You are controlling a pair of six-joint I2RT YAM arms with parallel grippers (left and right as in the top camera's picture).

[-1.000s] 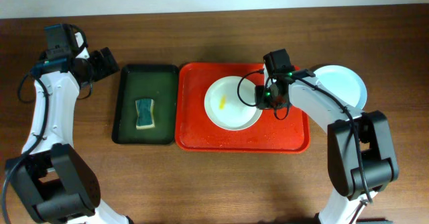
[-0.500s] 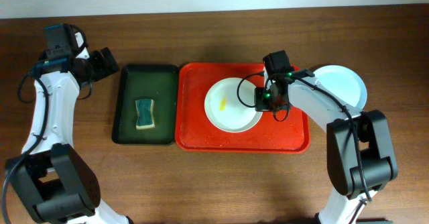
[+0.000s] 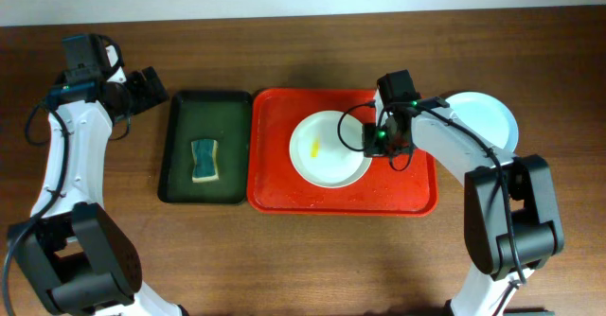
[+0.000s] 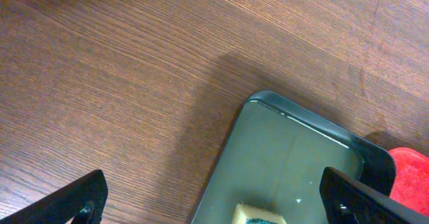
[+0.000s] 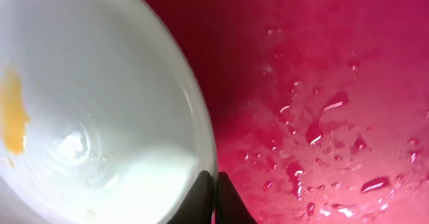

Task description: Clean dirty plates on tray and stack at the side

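The brown wooden surface [image 3: 284, 259] is holding two trays side by side. The big red tray [image 3: 275, 188] is sitting in the middle, and water drops are shining on its floor. The dark green tray [image 3: 180, 127] is lying just to its left. A white plate [image 3: 331, 169] with a yellow smear is resting on the red tray. Another pale plate [image 3: 483, 117] is sitting on the surface, just past the red tray's right edge. A small sponge [image 3: 204, 159] is lying in the green tray. The right end effector [image 5: 214, 197] is pinching the white plate's right rim, with its tips squeezed tight together. The left end effector [image 4: 214, 204] is hanging wide open above the bare wood just left of the green tray's far corner, grasping nothing.
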